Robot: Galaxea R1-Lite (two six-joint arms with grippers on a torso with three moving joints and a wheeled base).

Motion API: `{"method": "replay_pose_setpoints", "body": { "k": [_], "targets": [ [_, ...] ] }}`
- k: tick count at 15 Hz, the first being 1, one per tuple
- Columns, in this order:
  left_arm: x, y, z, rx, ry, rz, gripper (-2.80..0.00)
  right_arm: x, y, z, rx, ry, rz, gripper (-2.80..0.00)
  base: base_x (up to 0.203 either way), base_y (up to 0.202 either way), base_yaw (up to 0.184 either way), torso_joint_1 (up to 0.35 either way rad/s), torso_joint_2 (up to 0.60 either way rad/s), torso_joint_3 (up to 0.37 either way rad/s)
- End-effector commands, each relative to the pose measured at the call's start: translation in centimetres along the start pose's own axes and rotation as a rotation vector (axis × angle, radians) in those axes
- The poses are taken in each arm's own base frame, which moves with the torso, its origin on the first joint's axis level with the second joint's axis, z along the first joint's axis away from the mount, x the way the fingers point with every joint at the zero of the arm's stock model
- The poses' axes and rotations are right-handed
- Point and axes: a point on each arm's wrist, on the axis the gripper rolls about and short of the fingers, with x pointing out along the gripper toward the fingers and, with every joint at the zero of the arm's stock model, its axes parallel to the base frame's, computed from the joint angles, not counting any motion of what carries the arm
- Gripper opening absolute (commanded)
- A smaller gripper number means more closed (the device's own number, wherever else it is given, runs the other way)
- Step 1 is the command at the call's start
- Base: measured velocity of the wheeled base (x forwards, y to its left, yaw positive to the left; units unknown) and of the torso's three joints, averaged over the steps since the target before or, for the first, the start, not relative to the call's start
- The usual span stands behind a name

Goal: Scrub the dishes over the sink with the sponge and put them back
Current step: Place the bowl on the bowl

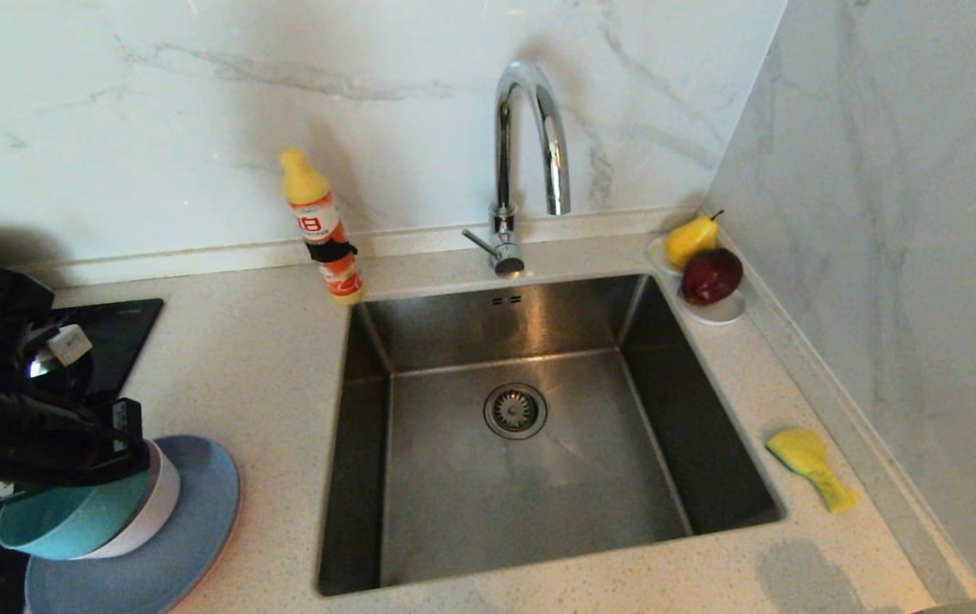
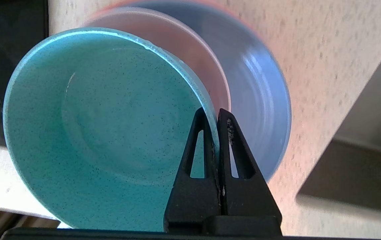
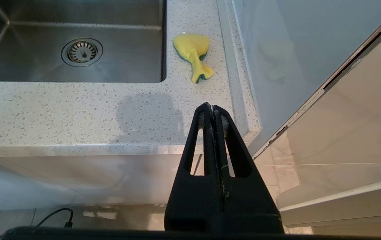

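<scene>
Dishes stacked at lower left of head view on the counter [image 1: 266, 358]: teal bowl [image 1: 70, 520] tilted, its rim pinched by the closed left claw [image 2: 217, 115], over a white dish [image 1: 159, 503] and a grey-blue plate [image 1: 198, 512]. Right claw [image 3: 213, 110] closed on nothing, off the counter's front edge, well apart from the sponge [image 1: 810, 465] at lower right. Sink [image 1: 531, 477] at centre. Behind it, upper left: orange bottle [image 1: 322, 226], label digits "18" legible.

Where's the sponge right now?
Head view: the sponge lies on the counter right of the sink, untouched, near the side wall.
</scene>
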Motion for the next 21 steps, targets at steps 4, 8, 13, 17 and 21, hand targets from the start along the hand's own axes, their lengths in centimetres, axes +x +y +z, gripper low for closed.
{"method": "replay_pose_setpoints", "body": {
  "k": [4, 8, 13, 17, 21],
  "targets": [
    [0.5, 0.0, 0.2, -0.004, 0.006, 0.005, -2.80, 0.0, 0.0, 0.0, -0.001, 0.001, 0.000, -2.80, 0.000, 0.000, 0.000, 0.000, 0.00, 0.000],
    [0.6, -0.1, 0.5, -0.003, -0.006, 0.002, -2.80, 0.0, 0.0, 0.0, -0.001, 0.001, 0.000, -2.80, 0.000, 0.000, 0.000, 0.000, 0.00, 0.000],
    [1.3, -0.1, 0.9, -0.007, -0.016, 0.004, 0.00, 0.0, 0.0, 0.0, -0.001, 0.001, 0.001, -2.80, 0.000, 0.000, 0.000, 0.000, 0.00, 0.000],
    [0.5, -0.3, 1.5, -0.013, -0.053, -0.012, 0.00, 0.0, 0.0, 0.0, -0.001, 0.001, 0.000, -2.80, 0.000, 0.000, 0.000, 0.000, 0.00, 0.000],
    [-4.1, -0.8, 3.1, -0.036, -0.215, -0.065, 0.00, 0.0, 0.0, 0.0, -0.001, 0.001, 0.000, -2.80, 0.000, 0.000, 0.000, 0.000, 0.00, 0.000]
  ]
}}
